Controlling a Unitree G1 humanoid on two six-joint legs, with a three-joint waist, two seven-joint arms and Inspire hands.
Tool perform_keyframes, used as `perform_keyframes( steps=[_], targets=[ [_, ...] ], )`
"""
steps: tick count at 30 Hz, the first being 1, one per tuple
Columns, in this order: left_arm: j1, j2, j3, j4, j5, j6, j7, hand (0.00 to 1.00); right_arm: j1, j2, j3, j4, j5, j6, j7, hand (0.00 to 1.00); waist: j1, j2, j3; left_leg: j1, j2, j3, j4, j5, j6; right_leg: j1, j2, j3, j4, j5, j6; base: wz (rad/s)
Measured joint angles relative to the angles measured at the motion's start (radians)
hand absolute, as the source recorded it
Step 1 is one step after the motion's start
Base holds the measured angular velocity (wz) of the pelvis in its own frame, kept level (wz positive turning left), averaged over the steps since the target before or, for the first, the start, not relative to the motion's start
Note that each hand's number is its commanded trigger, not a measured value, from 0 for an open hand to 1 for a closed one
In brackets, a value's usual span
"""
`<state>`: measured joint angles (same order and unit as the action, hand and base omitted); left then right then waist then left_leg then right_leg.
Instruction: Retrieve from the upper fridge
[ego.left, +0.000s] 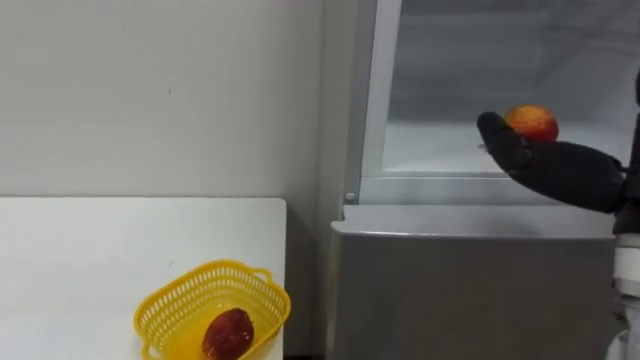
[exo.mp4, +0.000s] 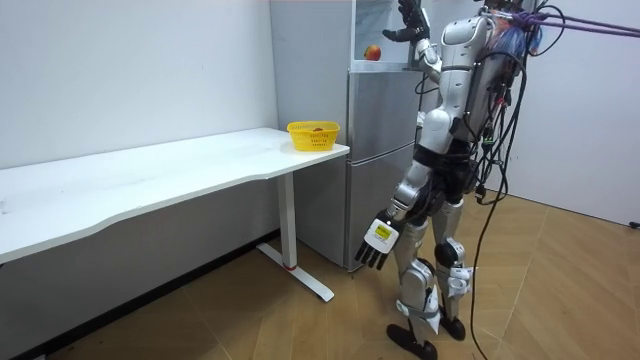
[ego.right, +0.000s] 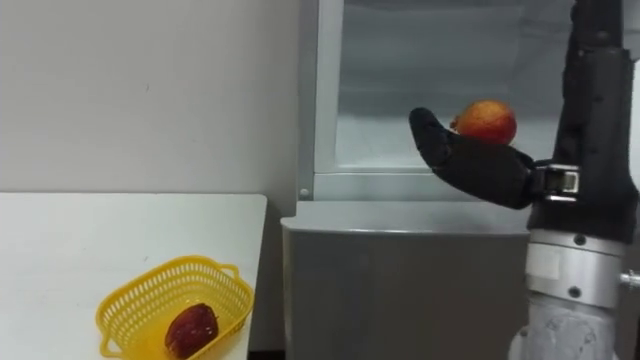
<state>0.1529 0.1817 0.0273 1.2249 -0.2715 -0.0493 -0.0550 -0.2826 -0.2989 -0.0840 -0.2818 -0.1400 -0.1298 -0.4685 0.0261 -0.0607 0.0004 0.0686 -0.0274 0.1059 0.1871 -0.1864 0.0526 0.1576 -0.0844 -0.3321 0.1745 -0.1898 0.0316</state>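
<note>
A red-and-yellow round fruit (ego.left: 532, 122) shows in the open upper fridge compartment (ego.left: 440, 150), just above the shelf's front edge. My right hand (ego.left: 560, 170) reaches into that compartment from the right. Its thumb points left across the front of the fruit and covers the fruit's lower part. In the room view the right hand (exo.mp4: 407, 22) has straight, spread fingers, with the fruit (exo.mp4: 372, 52) close to the thumb. The fruit rests on the shelf, not on the hand. My left hand (exo.mp4: 378, 240) hangs open by my thigh.
A yellow basket (ego.left: 175, 295) stands at the white table's (ego.left: 100, 250) right end and holds a dark red fruit (ego.left: 228, 335). The fridge's shut grey lower door (ego.left: 470, 290) is right of the table. I stand upright facing the fridge.
</note>
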Motion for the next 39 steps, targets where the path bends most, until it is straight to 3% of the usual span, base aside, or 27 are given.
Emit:
perform_keyframes(
  steps=[6,10,15,20,24,27,32,39],
  targets=[
    [0.011,0.001,0.009,-0.011,0.001,0.0,-0.009,0.0,0.0,-0.037,-0.064,0.078,0.025,0.015,0.001,0.0,-0.006,-0.006,-0.0011,-0.005,-0.001,-0.003,0.002,0.0,0.0,-0.001,0.0,-0.002,0.0,0.0,0.0,0.02],
    [0.019,0.011,0.014,-0.013,0.001,0.0,-0.019,0.0,-0.016,-0.135,-0.085,0.142,0.062,0.04,-0.01,0.0,-0.008,-0.022,-0.0015,-0.004,-0.001,-0.004,0.001,0.0,0.0,0.0,0.0,-0.003,0.0,0.0,0.0,0.0],
    [0.023,0.024,0.04,-0.016,0.001,0.021,-0.021,0.0,-0.057,-0.181,-0.106,0.173,0.085,0.074,-0.03,0.0,-0.01,-0.039,-0.0001,-0.004,-0.001,-0.005,0.002,0.0,0.0,-0.002,0.001,-0.001,-0.001,0.0,0.0,0.0],
    [0.032,0.033,0.069,-0.033,0.029,0.036,-0.018,0.0,-0.132,-0.264,-0.102,0.24,0.144,0.109,0.023,0.0,-0.012,-0.059,-0.001,-0.005,0.0,-0.008,0.002,0.0,0.0,-0.001,0.001,0.0,0.0,0.0,0.0,0.0],
    [0.053,0.041,0.069,-0.075,0.039,0.045,-0.017,0.0,-0.179,-0.267,-0.093,0.315,0.221,0.115,0.068,0.0,-0.015,-0.072,-0.0001,-0.005,0.0,-0.006,0.003,0.0,0.0,-0.001,0.002,0.004,0.0,0.0,0.0,0.0],
    [0.059,0.046,0.07,-0.098,0.041,0.054,-0.018,0.0,-0.219,-0.29,-0.072,0.396,0.319,0.147,0.103,0.0,-0.013,-0.079,-0.0012,-0.01,0.0,-0.01,0.009,-0.001,0.001,-0.002,0.001,0.003,0.0,0.0,0.0,0.05],
    [0.062,0.049,0.07,-0.135,0.073,0.089,-0.023,0.0,-0.233,-0.308,-0.053,0.433,0.401,0.176,0.166,0.0,0.0,-0.077,-0.0035,-0.028,0.0,-0.015,0.031,-0.002,0.002,-0.014,0.001,-0.002,0.001,0.0,0.0,0.03],
    [0.085,0.049,0.075,-0.179,0.143,0.105,-0.018,0.0,-0.27,-0.32,-0.053,0.479,0.461,0.204,0.226,0.0,0.004,-0.065,-0.0095,-0.039,-0.001,-0.027,0.034,-0.002,0.002,-0.017,-0.002,-0.025,0.011,0.0,0.0,0.06]
  ],
)
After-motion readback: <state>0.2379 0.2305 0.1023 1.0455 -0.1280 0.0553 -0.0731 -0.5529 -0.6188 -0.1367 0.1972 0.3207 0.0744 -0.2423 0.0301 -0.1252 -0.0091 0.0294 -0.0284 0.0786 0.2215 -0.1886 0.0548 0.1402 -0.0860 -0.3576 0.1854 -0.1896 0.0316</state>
